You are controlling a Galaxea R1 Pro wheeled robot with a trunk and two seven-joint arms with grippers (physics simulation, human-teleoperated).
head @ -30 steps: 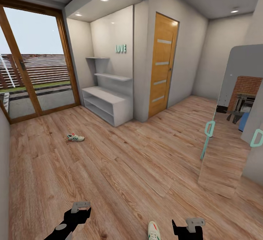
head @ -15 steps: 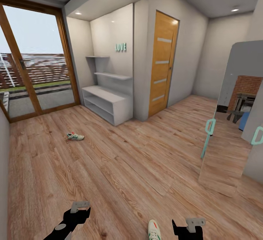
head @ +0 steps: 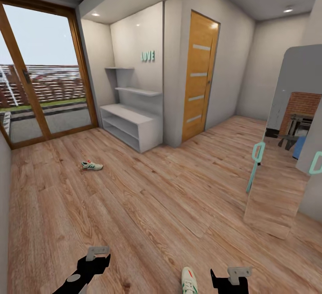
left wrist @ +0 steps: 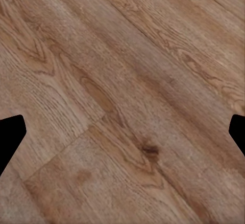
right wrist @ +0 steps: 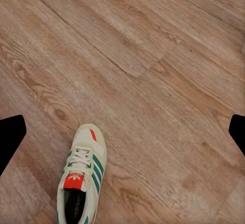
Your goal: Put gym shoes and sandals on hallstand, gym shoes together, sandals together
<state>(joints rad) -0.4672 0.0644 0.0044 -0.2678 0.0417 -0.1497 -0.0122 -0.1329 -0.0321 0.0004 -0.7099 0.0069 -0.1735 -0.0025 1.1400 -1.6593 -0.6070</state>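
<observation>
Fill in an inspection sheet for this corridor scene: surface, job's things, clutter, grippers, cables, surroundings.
Surface: wood-plank floor, bare between the shoes.
Job's things: one gym shoe lies on the floor in front of the hallstand; a second gym shoe lies upright beside the right gripper. Hallstand shelves hold nothing.
Clutter: nothing seen.
Grippers: right gripper and left gripper both open, holding nothing.
Cables: nothing seen.
Surroundings: glass patio door, wooden door, standing mirror.

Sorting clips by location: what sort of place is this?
Likely a home entry corridor: wood-plank floor, a pale hallstand in an alcove, a glass door to the outside, and a gym shoe lying on the floor.
</observation>
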